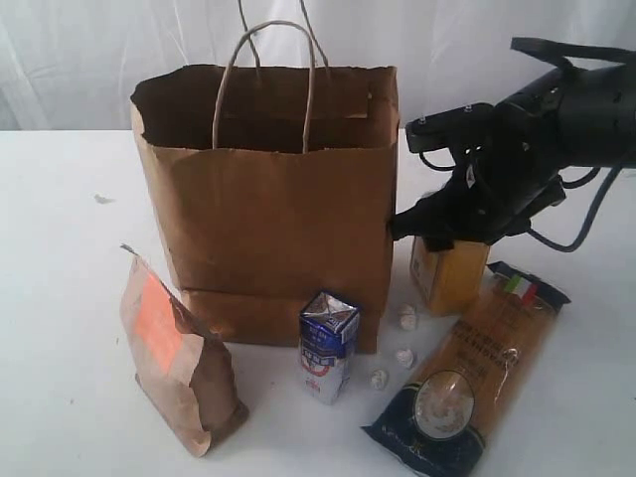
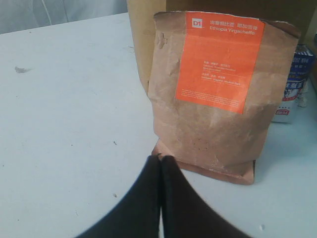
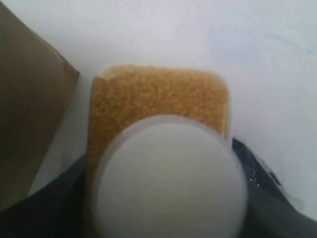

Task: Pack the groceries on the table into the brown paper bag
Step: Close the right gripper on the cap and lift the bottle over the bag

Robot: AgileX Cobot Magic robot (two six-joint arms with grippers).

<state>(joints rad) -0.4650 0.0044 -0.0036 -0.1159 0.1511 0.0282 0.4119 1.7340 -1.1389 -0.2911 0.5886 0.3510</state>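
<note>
**A:** Where's the brown paper bag (image 1: 268, 209)?

**B:** Upright in the middle of the worktop (image 1: 60, 298), mouth gaping. Biggest thing in the exterior view.

**A:** Groceries?

**B:** Four visible, all outside the bag.
- The orange juice bottle (image 1: 452, 273) stands just beside the bag's right wall, and its base looks planted on the worktop.
- The long pasta packet (image 1: 477, 368) lies flat in front of the bottle, close to it, angled toward the camera.
- The small blue-white carton (image 1: 328, 348) stands upright at the bag's front foot, toward its right corner.
- The kraft pouch with orange label (image 1: 174, 358) stands front left, leaning slightly, apart from the bag.

**A:** Right jaws?

**B:** The right arm (image 1: 566, 119) comes in from the right, and the right jaws are down over the bottle's top, one on each side. The right wrist view shows the white cap (image 3: 171, 178) dead centre, the orange body beyond it and dark jaw on both flanks. They're spread around the bottle. Can't tell whether they press on it or only straddle it.

**A:** Left jaws?

**B:** Closed tight, tips together, nothing between them. They sit well above the worktop, pointing at the pouch's foot. In the left wrist view the bag is behind the pouch and the carton shows past its edge.

**A:** Anything else?

**B:** Three small white lumps (image 1: 406, 318) lie on the worktop between the carton and the pasta packet, too small to identify. A white curtain (image 1: 99, 50) hangs behind.
</note>
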